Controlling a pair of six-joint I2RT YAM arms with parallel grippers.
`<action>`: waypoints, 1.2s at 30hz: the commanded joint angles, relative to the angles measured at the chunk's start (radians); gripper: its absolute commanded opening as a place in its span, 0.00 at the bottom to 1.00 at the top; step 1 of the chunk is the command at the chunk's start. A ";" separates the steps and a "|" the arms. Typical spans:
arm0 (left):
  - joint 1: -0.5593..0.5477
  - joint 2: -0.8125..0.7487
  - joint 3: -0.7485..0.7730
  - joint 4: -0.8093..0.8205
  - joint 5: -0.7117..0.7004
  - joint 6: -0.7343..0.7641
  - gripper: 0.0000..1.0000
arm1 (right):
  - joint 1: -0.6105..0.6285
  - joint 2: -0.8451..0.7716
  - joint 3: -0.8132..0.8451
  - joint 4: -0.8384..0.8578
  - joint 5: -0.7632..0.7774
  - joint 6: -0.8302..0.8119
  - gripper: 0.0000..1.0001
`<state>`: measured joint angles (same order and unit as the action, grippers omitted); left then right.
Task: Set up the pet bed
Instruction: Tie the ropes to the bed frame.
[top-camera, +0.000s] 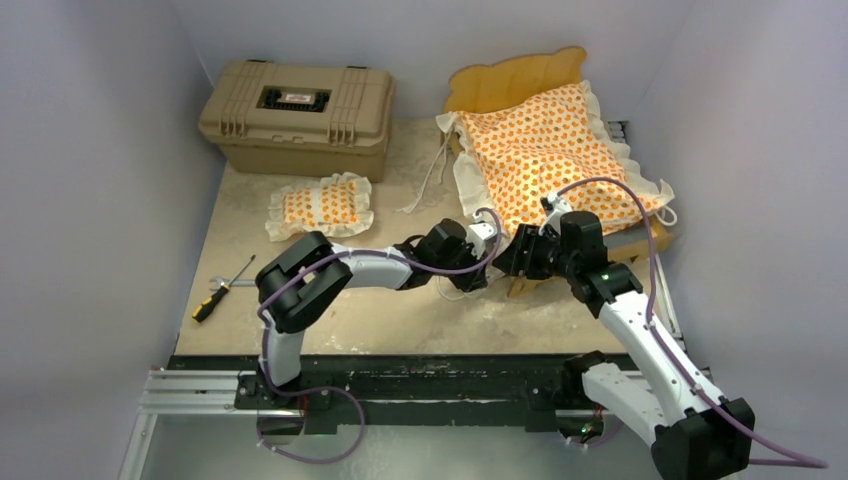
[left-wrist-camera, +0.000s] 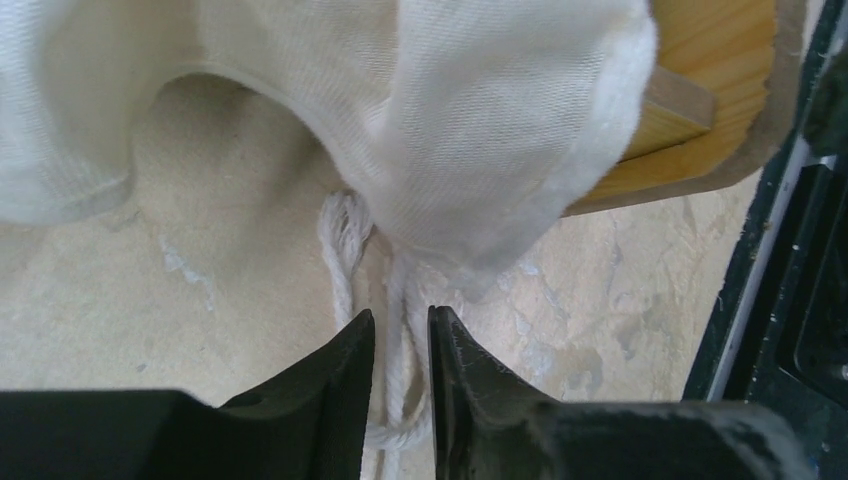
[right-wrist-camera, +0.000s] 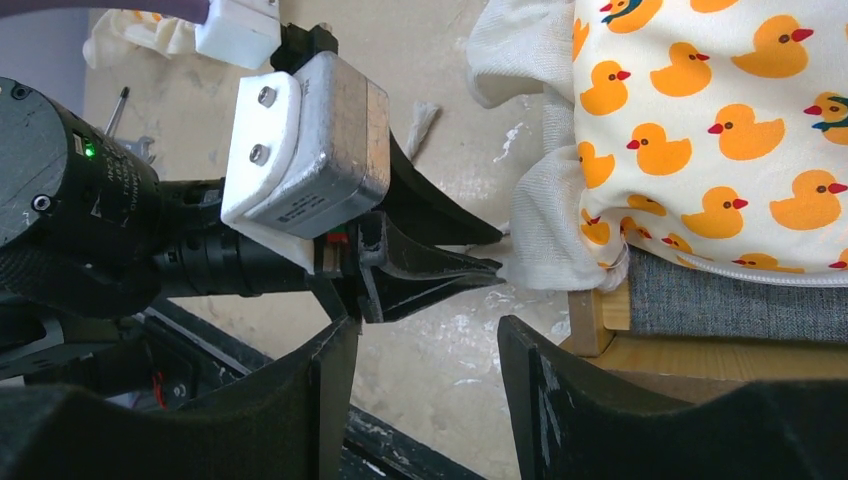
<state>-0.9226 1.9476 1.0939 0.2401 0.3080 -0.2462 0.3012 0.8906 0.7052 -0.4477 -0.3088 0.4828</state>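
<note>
The pet bed's light-wood frame (top-camera: 515, 80) stands at the back right, its grey base (right-wrist-camera: 740, 300) showing under the mattress. The duck-patterned mattress cushion (top-camera: 545, 150) lies skewed on it, and its white ruffle (left-wrist-camera: 480, 130) overhangs the near-left corner. The matching pillow (top-camera: 320, 205) lies apart on the table. My left gripper (left-wrist-camera: 402, 315) is low at that corner, jaws nearly together around the cushion's white cord (left-wrist-camera: 340, 240). My right gripper (right-wrist-camera: 428, 325) hovers just beside it, open with only bare table between its fingers.
A tan hard case (top-camera: 300, 115) sits at the back left. A screwdriver (top-camera: 222, 290) and a small wrench (top-camera: 235, 283) lie near the table's left front edge. White walls close in on both sides, and the two grippers crowd each other at the bed's corner (right-wrist-camera: 590, 325).
</note>
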 joint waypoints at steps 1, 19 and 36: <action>0.003 -0.085 -0.005 -0.005 -0.113 0.002 0.31 | 0.006 -0.005 0.003 0.017 -0.001 0.010 0.58; -0.134 -0.033 0.040 0.014 -0.373 0.000 0.97 | 0.004 -0.130 0.058 -0.059 0.327 0.155 0.70; -0.171 0.041 0.055 0.023 -0.418 0.051 0.64 | 0.004 -0.215 0.067 -0.086 0.542 0.266 0.79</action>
<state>-1.0981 1.9854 1.1259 0.2382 -0.1112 -0.2161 0.3069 0.6651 0.7422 -0.5621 0.1989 0.7261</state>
